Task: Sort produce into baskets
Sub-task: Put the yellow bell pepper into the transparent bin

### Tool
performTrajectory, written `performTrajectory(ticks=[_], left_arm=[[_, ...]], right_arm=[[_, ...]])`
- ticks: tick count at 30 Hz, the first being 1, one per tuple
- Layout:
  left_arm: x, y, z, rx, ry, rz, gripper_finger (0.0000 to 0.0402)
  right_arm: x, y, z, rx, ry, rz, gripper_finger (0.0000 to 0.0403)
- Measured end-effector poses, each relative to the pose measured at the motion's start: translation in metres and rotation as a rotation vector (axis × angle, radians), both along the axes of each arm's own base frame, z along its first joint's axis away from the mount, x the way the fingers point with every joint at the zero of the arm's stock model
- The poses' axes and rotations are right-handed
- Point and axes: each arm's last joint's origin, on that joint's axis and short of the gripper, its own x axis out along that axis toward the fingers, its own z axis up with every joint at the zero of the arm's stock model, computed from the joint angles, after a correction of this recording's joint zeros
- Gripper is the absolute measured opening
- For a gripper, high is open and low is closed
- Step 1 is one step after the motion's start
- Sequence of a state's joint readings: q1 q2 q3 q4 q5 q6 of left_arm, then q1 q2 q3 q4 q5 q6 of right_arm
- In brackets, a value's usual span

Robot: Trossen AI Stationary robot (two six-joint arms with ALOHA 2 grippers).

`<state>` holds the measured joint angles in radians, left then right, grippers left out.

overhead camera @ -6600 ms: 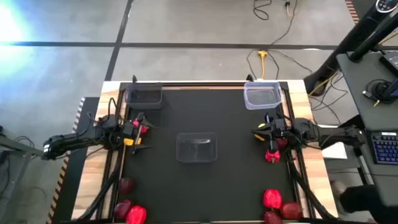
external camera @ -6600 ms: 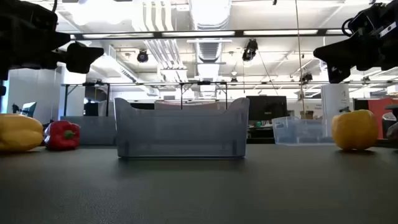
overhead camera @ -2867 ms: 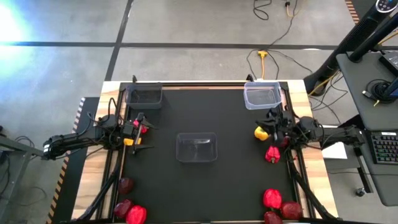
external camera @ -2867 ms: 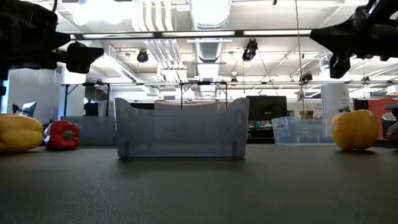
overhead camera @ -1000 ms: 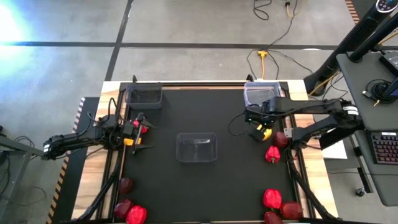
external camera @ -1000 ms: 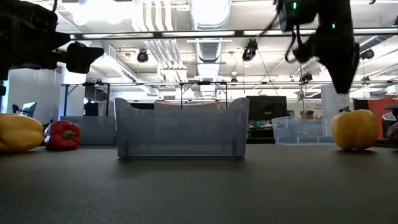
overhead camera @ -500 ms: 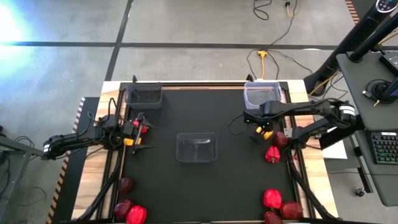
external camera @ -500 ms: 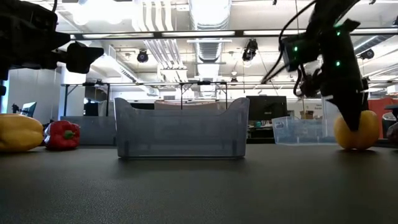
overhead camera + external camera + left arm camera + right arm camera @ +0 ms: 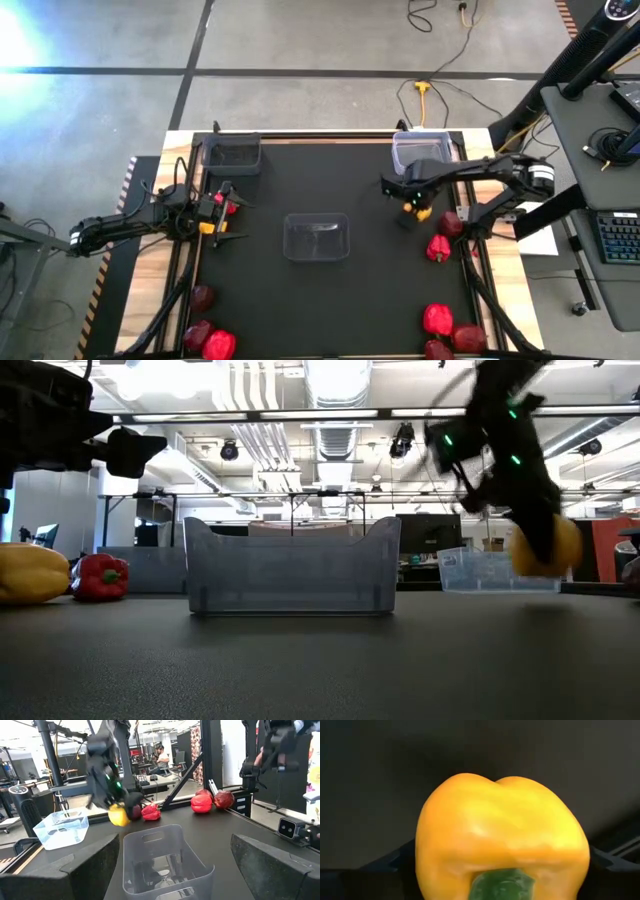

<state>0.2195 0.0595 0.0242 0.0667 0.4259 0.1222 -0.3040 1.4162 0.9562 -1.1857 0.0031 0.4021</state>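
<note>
1. We find the black table mat broadly unoccupied through its centre and near half; only the clear basket stands in the middle, well apart from everything else.
2. The dark smoky basket sits at the far left corner and the whitish-rimmed basket at the far right corner, both close to the mat's far edge.
3. Produce lies along the side edges. At the near left corner we note a group of maroon fruits and a red pepper; at the near right corner, another red group.
4. A red pepper and a maroon fruit lie at the right edge, just beside the right arm's reach.
5. The right gripper is over the right part of the mat, between the whitish-rimmed basket and the red pepper. It grips a yellow bell pepper, which in the low view hangs clear of the mat surface.
6. This yellow pepper is glossy and smooth, lobed, with a green stem stub facing the wrist camera; the dark fingers flank it on both sides.
7. The left gripper waits at the left edge with its fingers spread wide, holding nothing. A second yellow pepper and a small red pepper lie there beneath it.
</note>
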Motion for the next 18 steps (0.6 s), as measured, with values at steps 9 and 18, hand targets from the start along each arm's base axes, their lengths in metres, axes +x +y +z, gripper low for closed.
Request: performTrajectory(ticks=[9, 18], left_arm=[[0.0, 0.0, 0.0, 0.0, 0.0, 0.0, 0.0364], [0.0, 0.0, 0.0, 0.0, 0.0, 0.0, 0.0364]], right_arm=[[0.012, -0.089, 0.1, -0.359, -0.205, -0.102, 0.0314], [-0.051, -0.196, 0.056, -0.177, -0.102, -0.438, 0.0314]])
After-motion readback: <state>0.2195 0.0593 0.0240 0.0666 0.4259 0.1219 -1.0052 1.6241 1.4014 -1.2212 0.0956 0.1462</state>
